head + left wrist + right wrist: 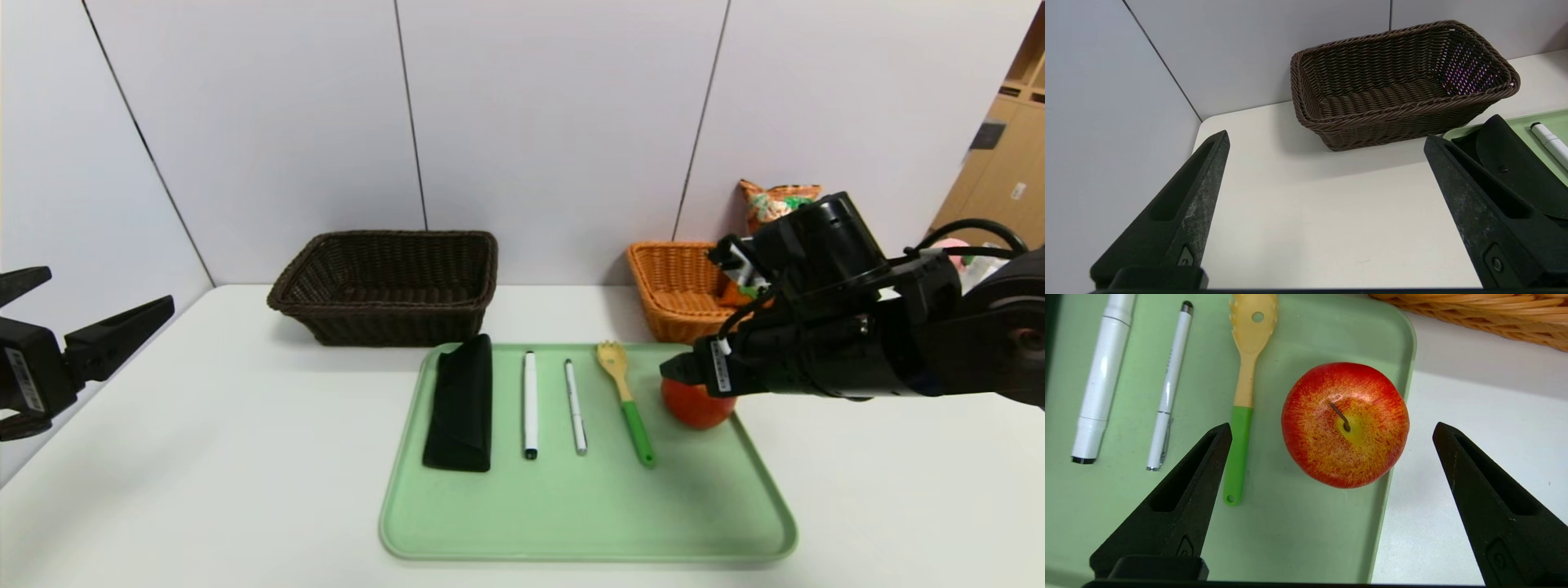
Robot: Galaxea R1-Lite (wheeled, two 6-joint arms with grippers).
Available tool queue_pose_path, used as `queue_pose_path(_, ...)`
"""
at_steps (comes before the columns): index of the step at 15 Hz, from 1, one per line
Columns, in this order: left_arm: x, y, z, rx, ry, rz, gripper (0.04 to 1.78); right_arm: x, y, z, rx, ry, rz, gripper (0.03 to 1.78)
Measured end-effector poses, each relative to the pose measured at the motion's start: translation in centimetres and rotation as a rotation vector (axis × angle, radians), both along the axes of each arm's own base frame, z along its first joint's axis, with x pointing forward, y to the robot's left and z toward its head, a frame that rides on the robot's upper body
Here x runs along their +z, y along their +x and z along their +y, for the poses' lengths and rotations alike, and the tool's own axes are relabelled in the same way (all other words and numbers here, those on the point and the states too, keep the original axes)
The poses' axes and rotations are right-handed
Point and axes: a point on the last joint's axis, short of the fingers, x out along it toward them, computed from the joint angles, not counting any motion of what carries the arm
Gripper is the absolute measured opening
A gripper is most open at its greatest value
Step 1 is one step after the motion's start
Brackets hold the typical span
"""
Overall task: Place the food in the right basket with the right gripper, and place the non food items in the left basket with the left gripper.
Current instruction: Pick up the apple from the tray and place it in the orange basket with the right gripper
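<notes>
Grippers stand spread on both sides, neither holding anything. At the far left edge of the head view the left gripper (90, 314) hangs idle above the white tabletop (204, 457), jaws wide, facing the dark brown woven basket (388, 282) in the upper middle-left of the frame, which looks empty. Centre frame lies the pale green plastic tray (571, 523), carrying from left to right a folded black pouch (461, 404), a thick white marker (530, 404), a slim white pen (575, 406), a yellow spork with a green handle (627, 404) and, at the tray's right edge, a round red-and-yellow apple (694, 406) with its stem up. Right of centre the right gripper (682, 369) hovers just over that apple, which in its wrist view sits between the open fingers (1184, 498) but not touching them. The grasp probably goes best by dropping straight down until the fingers bracket the apple's widest girth, keeping the near finger clear of the spork handle just beside it, then closing gently and lifting toward the orange wicker basket (673, 286) in the upper right, where a snack bag (771, 202) already shows.
</notes>
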Motion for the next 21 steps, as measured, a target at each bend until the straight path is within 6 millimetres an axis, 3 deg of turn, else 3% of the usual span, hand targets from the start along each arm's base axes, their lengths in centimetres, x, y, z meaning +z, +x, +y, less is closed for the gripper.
queue_pose_path(7, -0.1, -0.2, 0.0, 0.000, 0.000, -0.001, 1.69, -3.0, 2.2, 0.6, -0.046, -0.018, 0.085, 1.69)
queue_pose_path(15, -0.2, -0.2, 0.0, 0.000, -0.001, 0.001, 1.69, -4.4, 3.0, 0.5, -0.071, -0.023, 0.123, 1.70)
queue_pose_path(17, -0.4, -0.2, 0.0, 0.000, -0.001, 0.009, 1.69, -4.6, 3.2, 0.4, -0.078, -0.024, 0.129, 1.36)
queue_pose_path(18, -0.4, -0.2, 0.0, 0.000, -0.001, 0.011, 1.69, -4.6, 3.3, 0.3, -0.080, -0.025, 0.130, 1.28)
queue_pose_path(21, -0.5, -0.2, 0.0, -0.001, 0.000, 0.012, 1.69, -4.8, 3.5, 0.2, -0.086, -0.025, 0.132, 1.24)
